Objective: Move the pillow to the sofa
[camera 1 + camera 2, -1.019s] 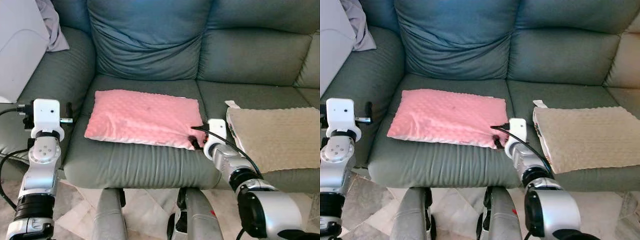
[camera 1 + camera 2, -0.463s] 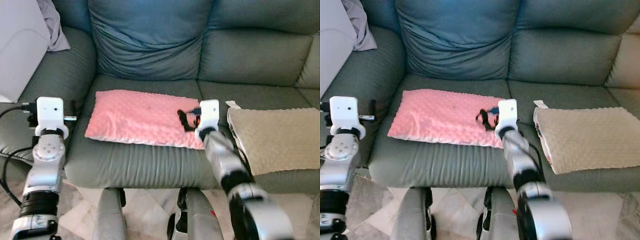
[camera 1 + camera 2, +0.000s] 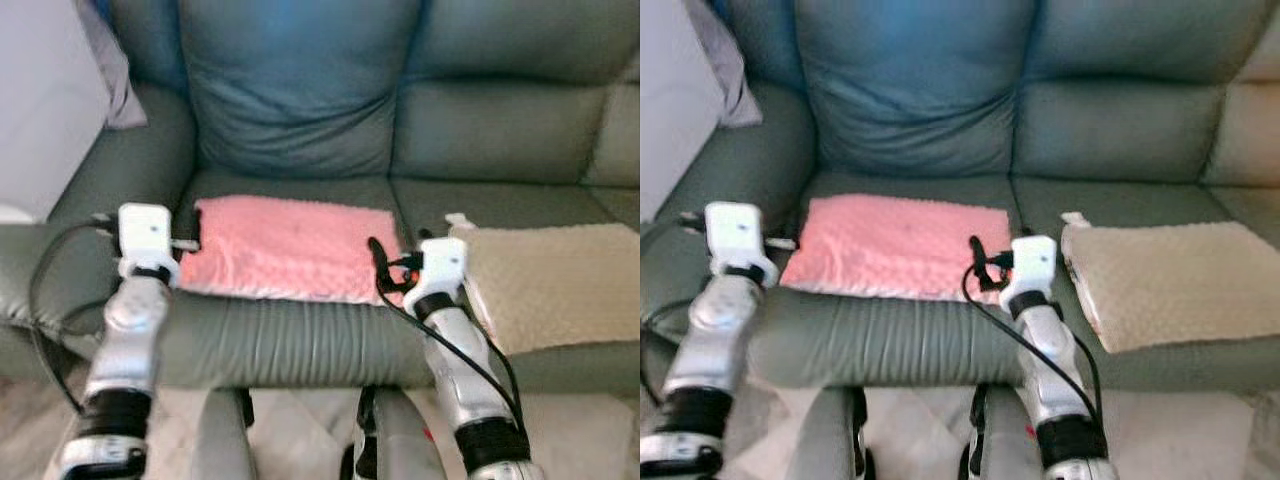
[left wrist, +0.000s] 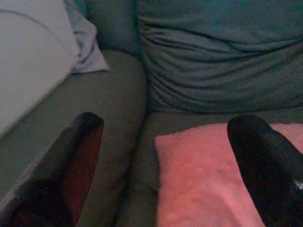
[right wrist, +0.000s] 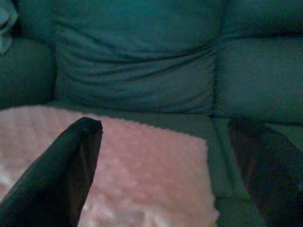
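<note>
The pink pillow point(image 3: 290, 248) lies flat on the sofa point(image 3: 300, 120) seat; both end effectors, left point(image 3: 190, 232) and right point(image 3: 383, 268), flank it released. Soft and light, you would pinch its short ends.

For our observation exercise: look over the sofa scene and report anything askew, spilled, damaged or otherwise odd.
Nothing stands out as spilled or damaged. The pink pillow lies flat on the sofa seat, and a beige pillow lies flat beside it. The left end effector and right end effector are open at the pink pillow's short ends.
</note>
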`<state>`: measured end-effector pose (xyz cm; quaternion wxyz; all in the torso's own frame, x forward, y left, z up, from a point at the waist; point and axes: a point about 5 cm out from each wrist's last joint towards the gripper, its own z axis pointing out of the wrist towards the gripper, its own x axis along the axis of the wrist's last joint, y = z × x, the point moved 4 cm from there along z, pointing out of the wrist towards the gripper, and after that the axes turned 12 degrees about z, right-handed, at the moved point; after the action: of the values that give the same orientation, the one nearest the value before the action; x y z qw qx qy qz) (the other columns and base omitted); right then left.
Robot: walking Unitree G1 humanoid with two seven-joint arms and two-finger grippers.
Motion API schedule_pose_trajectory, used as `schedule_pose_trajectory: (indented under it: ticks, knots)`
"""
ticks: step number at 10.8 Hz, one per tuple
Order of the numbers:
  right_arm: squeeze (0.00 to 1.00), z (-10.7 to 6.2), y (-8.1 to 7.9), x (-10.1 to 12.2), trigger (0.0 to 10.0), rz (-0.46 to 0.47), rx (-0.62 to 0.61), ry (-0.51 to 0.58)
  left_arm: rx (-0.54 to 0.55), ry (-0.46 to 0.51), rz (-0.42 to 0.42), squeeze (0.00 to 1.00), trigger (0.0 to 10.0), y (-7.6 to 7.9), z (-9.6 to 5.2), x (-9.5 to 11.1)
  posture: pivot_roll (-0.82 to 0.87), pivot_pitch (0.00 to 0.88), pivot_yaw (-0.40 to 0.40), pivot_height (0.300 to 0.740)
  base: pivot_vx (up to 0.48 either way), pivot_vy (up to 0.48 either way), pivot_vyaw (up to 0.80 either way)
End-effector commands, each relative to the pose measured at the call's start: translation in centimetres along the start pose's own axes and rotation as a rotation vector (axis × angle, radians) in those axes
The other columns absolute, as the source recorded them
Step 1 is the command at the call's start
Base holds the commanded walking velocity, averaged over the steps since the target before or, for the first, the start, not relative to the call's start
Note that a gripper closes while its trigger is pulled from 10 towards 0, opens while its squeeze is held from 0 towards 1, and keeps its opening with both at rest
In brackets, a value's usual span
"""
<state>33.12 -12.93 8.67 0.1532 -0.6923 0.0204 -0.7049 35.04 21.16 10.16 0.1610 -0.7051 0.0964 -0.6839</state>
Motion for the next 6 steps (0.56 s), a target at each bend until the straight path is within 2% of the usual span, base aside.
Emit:
schedule_pose_trajectory:
  ticks: [1,3,6]
  knots:
    - [0.0,-0.1,0.1,0.8,10.0,0.008,-0.021,0.021,0.002,-0.004,-0.012,0.0,10.0,0.1,0.4,0.0,-0.03,0.0,-0.012,0.666,0.0,0.0,0.0]
    - [0.0,0.8,0.0,1.7,10.0,0.005,-0.028,0.034,-0.031,0.01,-0.029,0.0,10.0,1.5,0.9,0.4,-0.04,0.0,-0.006,0.696,0.0,0.0,0.0]
    - [0.0,1.9,0.5,2.9,10.0,-0.01,-0.038,0.052,-0.038,0.013,-0.034,0.0,10.0,2.4,1.3,0.6,-0.03,0.0,-0.012,0.74,0.0,0.0,0.0]
